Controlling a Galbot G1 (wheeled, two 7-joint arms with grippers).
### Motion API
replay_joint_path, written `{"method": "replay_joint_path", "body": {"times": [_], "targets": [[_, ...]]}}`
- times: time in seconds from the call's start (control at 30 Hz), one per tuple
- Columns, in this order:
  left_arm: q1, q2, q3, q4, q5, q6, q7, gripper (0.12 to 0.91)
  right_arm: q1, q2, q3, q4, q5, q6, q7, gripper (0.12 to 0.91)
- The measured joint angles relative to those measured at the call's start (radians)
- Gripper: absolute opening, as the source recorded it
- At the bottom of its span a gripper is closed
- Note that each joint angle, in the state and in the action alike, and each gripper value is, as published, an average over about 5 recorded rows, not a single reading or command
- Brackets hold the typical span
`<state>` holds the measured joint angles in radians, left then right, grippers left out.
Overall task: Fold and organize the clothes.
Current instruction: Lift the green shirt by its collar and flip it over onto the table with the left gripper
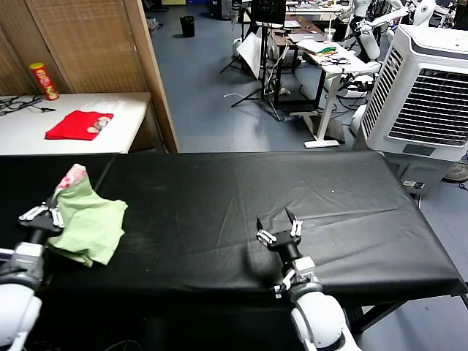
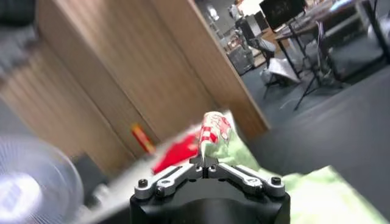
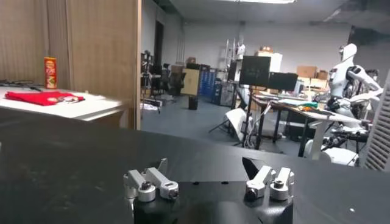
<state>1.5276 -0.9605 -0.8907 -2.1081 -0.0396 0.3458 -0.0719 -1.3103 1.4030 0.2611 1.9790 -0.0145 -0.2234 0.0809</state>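
The clothes are one pale green T-shirt (image 1: 91, 223), bunched at the left end of the black table (image 1: 219, 190). Its red-and-white patch (image 1: 73, 175) is lifted into a peak. My left gripper (image 1: 45, 212) is shut on an edge of the shirt at its left side. In the left wrist view the closed fingertips (image 2: 204, 161) pinch the fabric just under the patch (image 2: 213, 128), and green cloth (image 2: 317, 195) trails off beside them. My right gripper (image 1: 279, 227) hovers open near the table's front edge at the middle. Nothing sits between its fingers (image 3: 207, 167).
A white side table behind the left end holds a folded red garment (image 1: 79, 124) and a tall snack can (image 1: 44, 80). A wooden partition (image 1: 110, 44) stands behind it. A large white air cooler (image 1: 428, 102) stands past the table's right end.
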Motion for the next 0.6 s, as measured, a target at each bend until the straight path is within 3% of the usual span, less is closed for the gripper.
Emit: {"method": "replay_joint_path", "body": {"times": [0.4, 0.6], "targets": [[-0.066, -0.171, 0.374, -0.035, -0.101, 0.05, -0.045, 0.13, -0.04, -0.002, 0.018, 0.024, -0.013, 0.007, -0.002, 0.798], [-0.096, -0.27, 0.509, -0.016, -0.118, 0.045, -0.049, 0.142, -0.048, -0.017, 0.015, 0.02, -0.006, 0.002, -0.016, 0.798]]}}
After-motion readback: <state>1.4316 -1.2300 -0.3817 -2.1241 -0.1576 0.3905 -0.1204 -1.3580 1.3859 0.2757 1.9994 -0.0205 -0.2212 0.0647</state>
